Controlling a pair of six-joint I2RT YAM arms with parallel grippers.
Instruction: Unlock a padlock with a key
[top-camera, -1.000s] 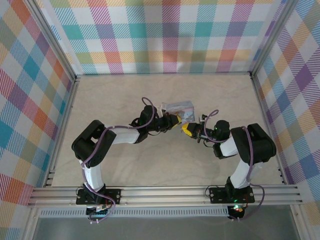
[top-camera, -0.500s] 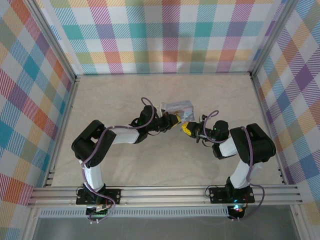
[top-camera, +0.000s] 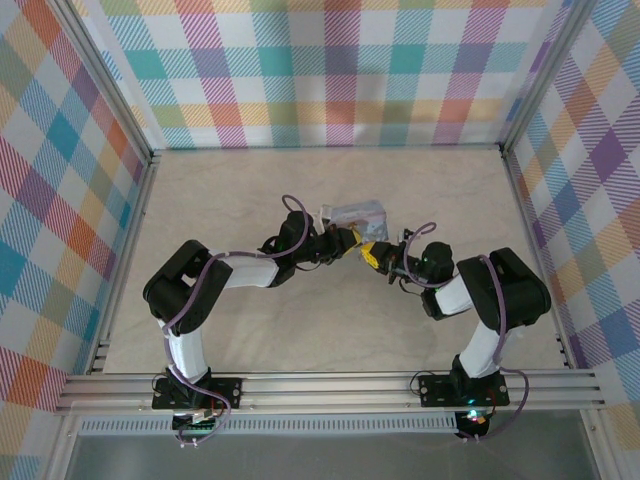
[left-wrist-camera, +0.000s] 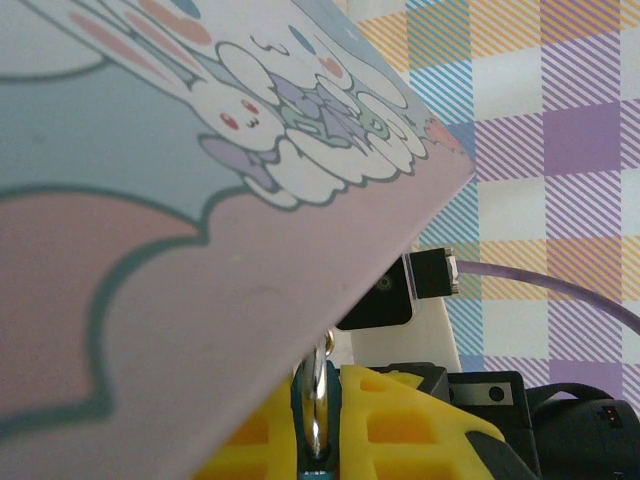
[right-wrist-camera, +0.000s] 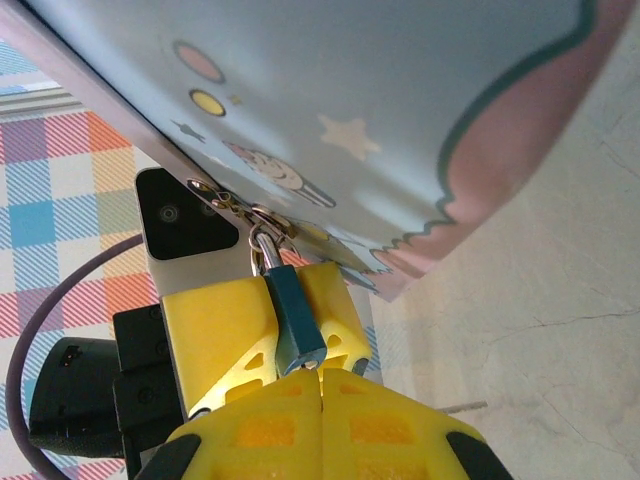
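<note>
Padlock (right-wrist-camera: 297, 322) sits left of centre in the right wrist view. Its shackle (right-wrist-camera: 264, 246) is hooked through the latch at the corner of the light-blue cartoon-printed box (right-wrist-camera: 400, 120), and the body hangs down toward the camera. In the top view that puts it mid-frame, just below the box held above the table (top-camera: 250, 200). Left gripper (top-camera: 350, 240) jaws are clamped on the lock body, one yellow finger on each side. Right gripper (right-wrist-camera: 320, 385) jaws are together, tips butted against the lock's bottom end. The key is hidden at that seam, so I can't confirm it; probably pinched there. Shackle looks closed. My read: we're at the insert/seat stage, not turned yet. Next move calls for the key staying on the keyway axis, pushing fully home, then a wrist roll on the right while the left holds the body rigid.
</note>
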